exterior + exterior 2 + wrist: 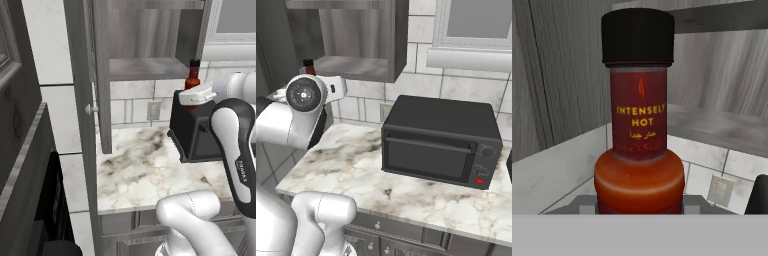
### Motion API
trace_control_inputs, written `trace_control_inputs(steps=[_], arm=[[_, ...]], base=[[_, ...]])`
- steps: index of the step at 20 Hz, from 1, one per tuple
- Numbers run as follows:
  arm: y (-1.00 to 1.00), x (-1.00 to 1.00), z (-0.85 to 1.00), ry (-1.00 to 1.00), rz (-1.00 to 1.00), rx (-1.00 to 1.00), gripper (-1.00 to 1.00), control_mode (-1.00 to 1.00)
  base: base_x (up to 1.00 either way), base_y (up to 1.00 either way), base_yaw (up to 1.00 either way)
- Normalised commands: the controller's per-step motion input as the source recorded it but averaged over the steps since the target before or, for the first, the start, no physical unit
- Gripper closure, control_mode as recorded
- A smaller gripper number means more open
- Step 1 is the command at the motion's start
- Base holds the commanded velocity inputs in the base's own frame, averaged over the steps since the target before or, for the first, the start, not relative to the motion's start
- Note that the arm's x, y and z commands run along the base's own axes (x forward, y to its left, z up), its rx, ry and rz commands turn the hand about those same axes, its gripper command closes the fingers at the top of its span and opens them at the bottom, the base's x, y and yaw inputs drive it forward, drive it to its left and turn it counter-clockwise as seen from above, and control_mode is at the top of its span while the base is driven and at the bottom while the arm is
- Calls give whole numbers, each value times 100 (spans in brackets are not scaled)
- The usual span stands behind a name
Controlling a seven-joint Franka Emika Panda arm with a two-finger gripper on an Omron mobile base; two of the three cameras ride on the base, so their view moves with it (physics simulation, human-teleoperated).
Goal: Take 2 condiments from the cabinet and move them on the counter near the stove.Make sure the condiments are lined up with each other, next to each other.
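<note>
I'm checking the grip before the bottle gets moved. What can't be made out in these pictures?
- Fingertips: hand view, only partly in sight, on both sides of the red bottle.
- Bottle's body: left base view, hidden by the white hand; just neck and cap.
- Second condiment, stove: outside every frame.

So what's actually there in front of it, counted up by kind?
Hot sauce bottles: 1, red with a black cap, held at the robot's fingers
Toaster ovens: 1, black
Wall cabinets: 1, grey, door open
Wall outlets: 1
Marble counters: 1
Total: 5
</note>
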Motion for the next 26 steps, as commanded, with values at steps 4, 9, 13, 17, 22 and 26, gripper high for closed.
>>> trace_control_inputs(steps=[4,9,13,17,22,26], arm=[[0,-17,-14,0,0,4,100,-100],[0,-14,-17,-4,0,0,100,-100],[0,-23,-16,-3,0,0,100,-100],[0,-21,-11,-1,0,0,100,-100],[0,-8,-5,0,0,0,100,-100],[0,0,-2,0,0,0,100,-100]], base=[[0,0,0],[0,0,0],[0,0,0],[0,0,0],[0,0,0],[0,0,0]])
